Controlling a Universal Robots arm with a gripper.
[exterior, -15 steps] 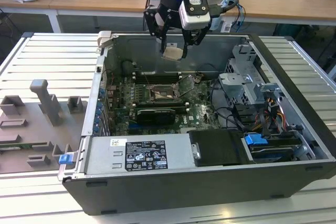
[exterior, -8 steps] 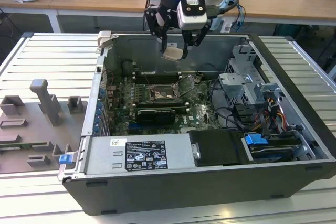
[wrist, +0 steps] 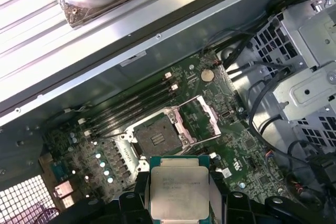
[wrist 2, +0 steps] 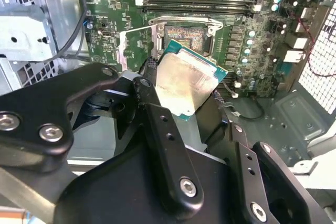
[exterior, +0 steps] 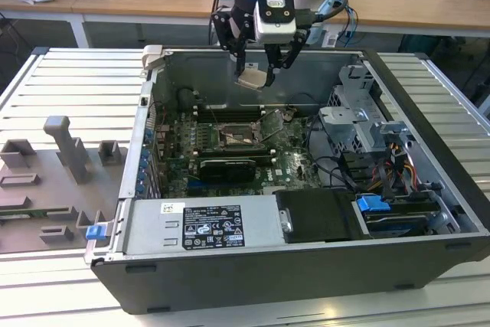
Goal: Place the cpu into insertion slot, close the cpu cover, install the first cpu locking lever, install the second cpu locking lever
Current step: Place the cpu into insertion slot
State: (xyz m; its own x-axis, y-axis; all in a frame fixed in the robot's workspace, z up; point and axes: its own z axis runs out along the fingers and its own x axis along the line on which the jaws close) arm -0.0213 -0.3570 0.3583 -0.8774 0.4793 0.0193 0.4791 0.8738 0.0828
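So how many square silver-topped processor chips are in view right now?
1. The square silver-topped processor chip is gripped in the black hand, above the green circuit board. Others could be hidden.

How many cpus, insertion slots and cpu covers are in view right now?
cpu: 1, gripped above the board
insertion slot: 1, empty
cpu cover: 1, swung open beside the slot
Total: 3
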